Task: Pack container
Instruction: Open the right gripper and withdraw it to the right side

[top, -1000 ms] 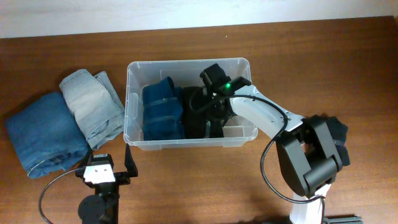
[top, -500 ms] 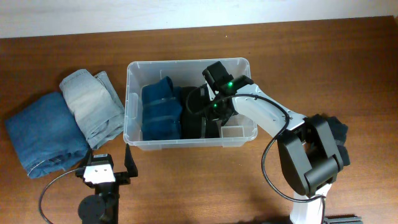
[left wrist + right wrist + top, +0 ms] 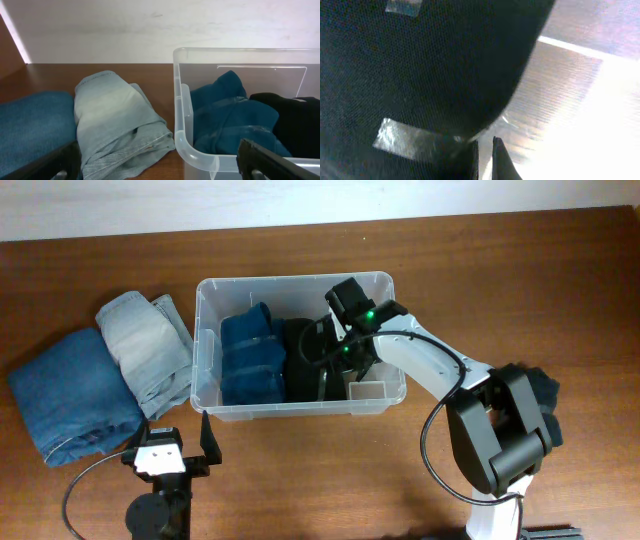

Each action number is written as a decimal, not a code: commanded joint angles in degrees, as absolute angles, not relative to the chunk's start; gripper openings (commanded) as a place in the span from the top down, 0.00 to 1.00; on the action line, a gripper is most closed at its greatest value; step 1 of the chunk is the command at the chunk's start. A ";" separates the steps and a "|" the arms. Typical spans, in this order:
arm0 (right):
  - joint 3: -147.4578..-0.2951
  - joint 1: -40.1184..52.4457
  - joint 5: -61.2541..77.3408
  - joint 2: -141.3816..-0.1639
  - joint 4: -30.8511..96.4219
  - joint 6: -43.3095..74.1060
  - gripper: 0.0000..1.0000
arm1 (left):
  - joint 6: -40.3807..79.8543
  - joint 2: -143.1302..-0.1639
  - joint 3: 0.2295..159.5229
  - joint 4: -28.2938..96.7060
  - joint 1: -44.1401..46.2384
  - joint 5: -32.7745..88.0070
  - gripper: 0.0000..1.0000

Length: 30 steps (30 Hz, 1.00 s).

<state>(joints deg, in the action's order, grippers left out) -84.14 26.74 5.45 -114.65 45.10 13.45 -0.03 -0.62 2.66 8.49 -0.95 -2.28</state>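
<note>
The clear plastic container point(image 3: 300, 278) stands mid-table in the overhead view. It holds a folded dark blue garment point(image 3: 250, 355) on its left and a black garment point(image 3: 305, 360) beside it. My right gripper point(image 3: 340, 368) is down inside the container, against the black garment's right side. In the right wrist view its fingers point(image 3: 485, 155) are closed together beside the black garment point(image 3: 420, 65), over the bin's clear floor point(image 3: 570, 100). My left gripper point(image 3: 183, 442) is open and empty in front of the container's near left corner point(image 3: 185, 135).
Folded light grey jeans point(image 3: 145, 350) and folded blue jeans point(image 3: 70, 395) lie left of the container; both show in the left wrist view point(image 3: 115, 120) point(image 3: 30, 130). A dark cloth point(image 3: 545, 390) lies by the right arm's base. A wall runs behind the table.
The container with its garments has slid a little to the left. My right gripper has moved slightly sideways beside the black garment. The left arm has not moved.
</note>
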 commanded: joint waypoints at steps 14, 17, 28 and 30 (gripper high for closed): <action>-105.84 21.85 -7.11 -108.66 69.10 12.71 0.96 | -0.93 -0.34 2.28 8.36 -1.30 -1.67 0.01; -105.86 16.88 -7.55 -107.28 72.60 13.23 0.96 | -0.91 -0.34 2.28 8.36 -1.30 -1.67 0.01; -104.53 -12.45 -3.44 -104.84 83.88 14.41 0.96 | -0.93 -0.34 2.28 8.36 -1.28 -1.67 0.01; -103.46 -17.08 -3.46 -104.84 83.85 14.39 0.96 | -0.93 -0.34 2.28 8.36 -1.30 -1.67 0.01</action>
